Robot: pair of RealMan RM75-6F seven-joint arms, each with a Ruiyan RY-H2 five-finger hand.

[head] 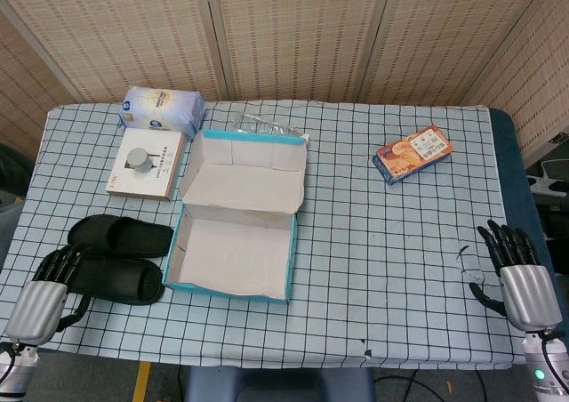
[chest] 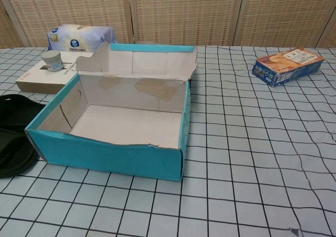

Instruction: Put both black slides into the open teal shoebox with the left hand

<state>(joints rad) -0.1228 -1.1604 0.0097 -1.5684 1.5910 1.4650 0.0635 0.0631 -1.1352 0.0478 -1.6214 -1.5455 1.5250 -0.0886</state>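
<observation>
A checked blue-and-white cloth covers the table (head: 382,269). Near its middle sits the open teal cardboard shoebox (head: 233,251), empty, lid flap standing up behind. Just left of it the two black rubber slides (head: 120,235) lie side by side on the cloth, outside the box. The left hand (head: 49,286) hovers by the nearer slide's outer end, dark fingers not touching it. The right hand (head: 520,273) hovers at the table's right edge, fingers spread, holding nothing. Behind are a flat white product box (head: 147,162), a pale blue tissue pack (head: 163,109) and an orange snack box (head: 412,153).
</observation>
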